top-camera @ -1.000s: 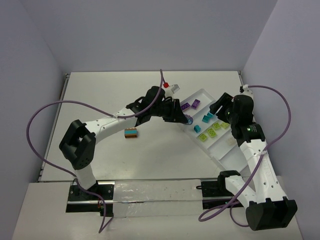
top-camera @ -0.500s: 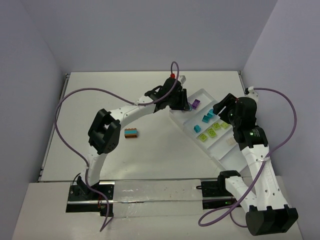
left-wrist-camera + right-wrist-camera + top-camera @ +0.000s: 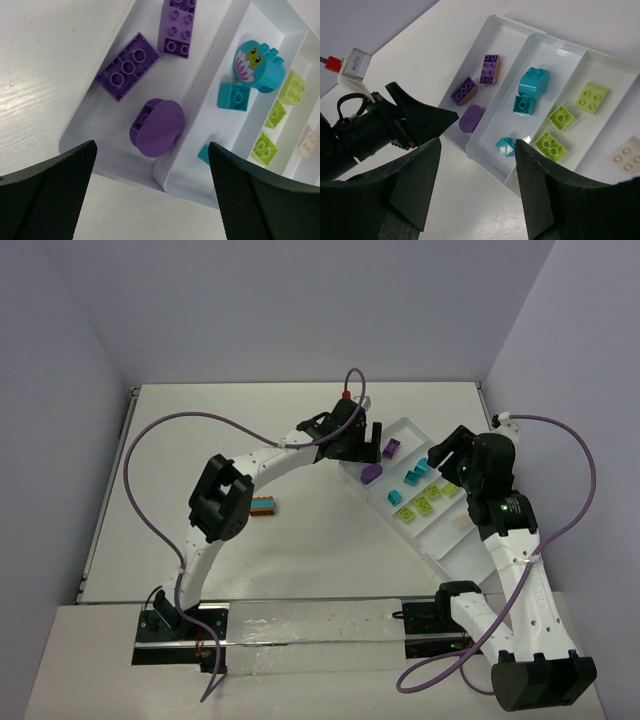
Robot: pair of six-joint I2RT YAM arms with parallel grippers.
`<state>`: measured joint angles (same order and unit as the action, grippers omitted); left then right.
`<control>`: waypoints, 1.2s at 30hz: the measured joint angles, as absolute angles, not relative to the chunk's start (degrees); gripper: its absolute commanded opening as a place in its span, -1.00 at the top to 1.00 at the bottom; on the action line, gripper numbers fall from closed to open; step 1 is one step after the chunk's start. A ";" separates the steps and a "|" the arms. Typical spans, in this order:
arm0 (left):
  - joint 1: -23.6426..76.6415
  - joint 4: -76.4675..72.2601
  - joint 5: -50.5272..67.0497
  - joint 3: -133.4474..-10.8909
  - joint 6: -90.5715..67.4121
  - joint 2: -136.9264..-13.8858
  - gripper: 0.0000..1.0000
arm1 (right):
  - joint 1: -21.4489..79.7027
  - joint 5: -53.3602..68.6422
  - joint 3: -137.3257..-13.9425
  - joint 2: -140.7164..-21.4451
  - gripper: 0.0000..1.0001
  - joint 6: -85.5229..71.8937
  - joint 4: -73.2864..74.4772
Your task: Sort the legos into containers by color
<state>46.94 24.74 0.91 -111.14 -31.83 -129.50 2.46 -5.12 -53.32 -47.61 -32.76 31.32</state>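
The long white tray [image 3: 456, 551] lies slanted at the right. My left gripper [image 3: 366, 444] hovers open over its far-left compartment, nothing between its fingers [image 3: 48, 190]. A rounded purple lego [image 3: 156, 127] lies there on its side beside two purple bricks [image 3: 127, 66]. The neighbouring compartment holds teal legos [image 3: 233, 96], then come lime ones [image 3: 276, 114] and a cream one [image 3: 307, 142]. My right gripper [image 3: 450, 454] hangs open and empty above the tray's middle [image 3: 477, 180]. An orange-brown and teal clump [image 3: 264, 506] sits on the table left of the tray.
A small white box with a red cap [image 3: 346, 400] is mounted on the left gripper, also in the right wrist view [image 3: 353, 62]. Purple cables arc over both arms. Walls close in the table at the back and sides.
My left gripper carried the rounded purple lego over the tray's end compartment, then opened; the lego now lies in that compartment. The right arm barely moved.
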 measured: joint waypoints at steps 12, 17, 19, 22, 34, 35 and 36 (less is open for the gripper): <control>41.92 26.55 -7.32 -79.43 -38.18 -101.30 -0.94 | 6.79 0.30 -53.30 -52.01 -0.53 -30.83 28.64; 34.60 27.91 -13.86 -63.85 -44.54 -83.15 -0.99 | 23.71 0.78 -53.58 -59.80 -0.53 -29.09 23.85; 33.52 28.07 -14.02 -59.86 -45.68 -78.96 -0.99 | 27.85 1.00 -54.22 -64.04 -0.53 -28.88 23.11; 32.43 28.51 -14.10 -55.14 -46.33 -76.06 -0.99 | 31.01 0.96 -55.50 -69.53 -0.53 -28.84 22.55; 32.37 30.26 -15.18 -54.62 -43.70 -86.23 -0.99 | 32.27 1.31 -60.09 -76.73 -0.53 -30.22 20.55; 32.75 30.50 -15.66 -55.30 -43.37 -87.25 -0.99 | 32.27 1.30 -60.10 -76.73 -0.53 -30.33 20.56; 33.14 30.62 -16.05 -55.79 -43.08 -87.98 -0.99 | 32.27 1.30 -60.10 -76.73 -0.53 -30.40 20.55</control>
